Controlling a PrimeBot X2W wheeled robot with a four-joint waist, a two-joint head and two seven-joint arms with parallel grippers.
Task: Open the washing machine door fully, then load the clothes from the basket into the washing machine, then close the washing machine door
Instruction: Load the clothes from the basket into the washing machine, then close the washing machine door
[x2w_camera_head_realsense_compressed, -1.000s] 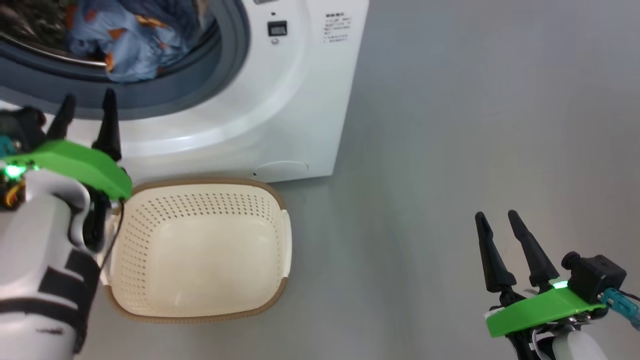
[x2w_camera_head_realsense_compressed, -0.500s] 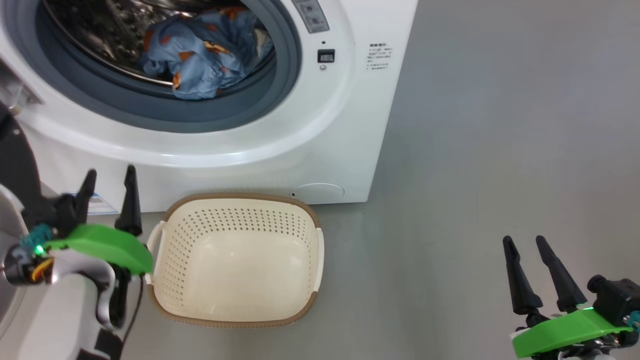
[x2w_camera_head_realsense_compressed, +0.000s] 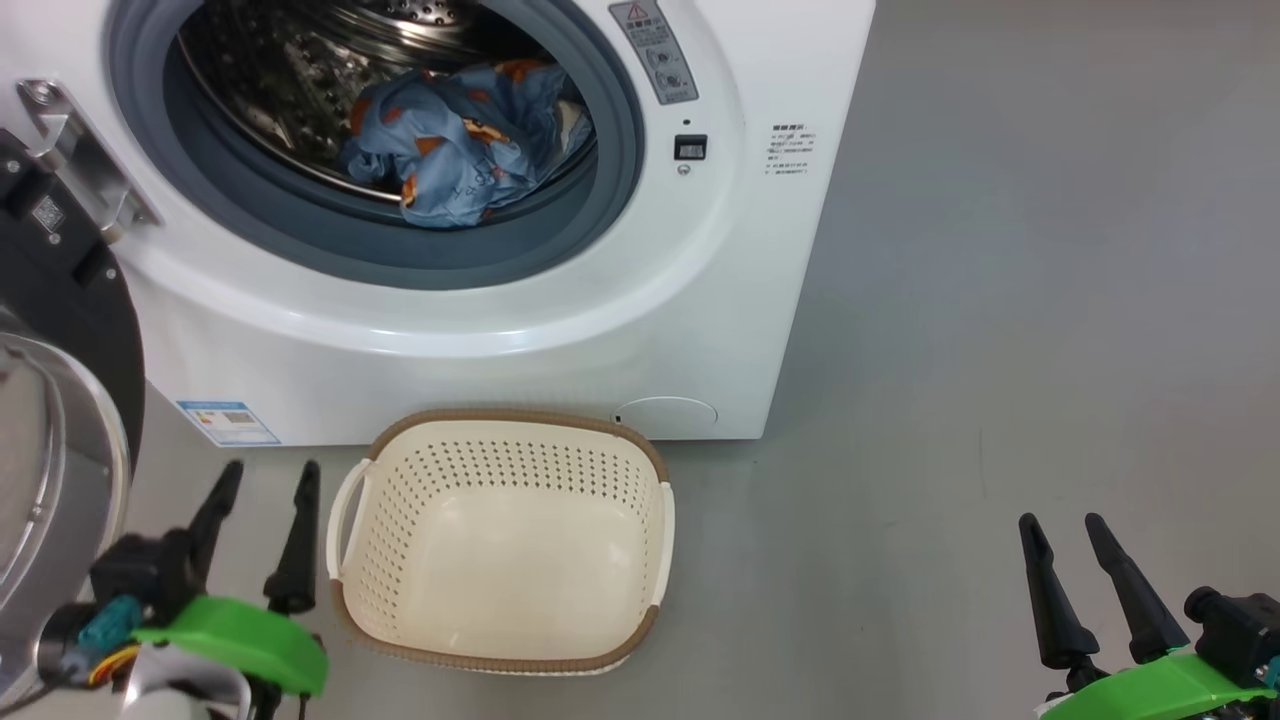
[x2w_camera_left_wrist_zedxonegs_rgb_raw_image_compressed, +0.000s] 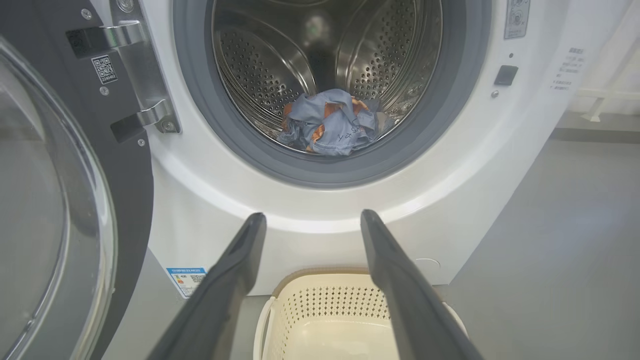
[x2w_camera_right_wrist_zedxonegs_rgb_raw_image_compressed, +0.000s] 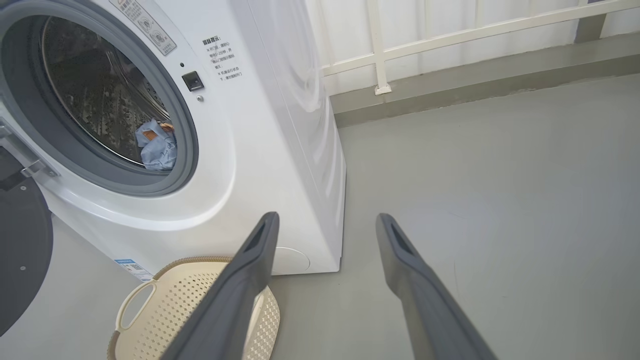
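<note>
Head view: loading insp.

Washing machine door (x2w_camera_head_realsense_compressed: 90, 320) swung wide, left side. Clothes (x2w_camera_head_realsense_compressed: 460, 150) in drum (x2w_camera_head_realsense_compressed: 290, 90) of washing machine (x2w_camera_head_realsense_compressed: 700, 300). Basket (x2w_camera_head_realsense_compressed: 500, 465) on floor (x2w_camera_head_realsense_compressed: 1000, 300), just in front of m/c. L gripper (x2w_camera_head_realsense_compressed: 272, 468) beside basket, R gripper (x2w_camera_head_realsense_compressed: 1061, 522) well apart; both jaws spread, gripping nothing.
</note>
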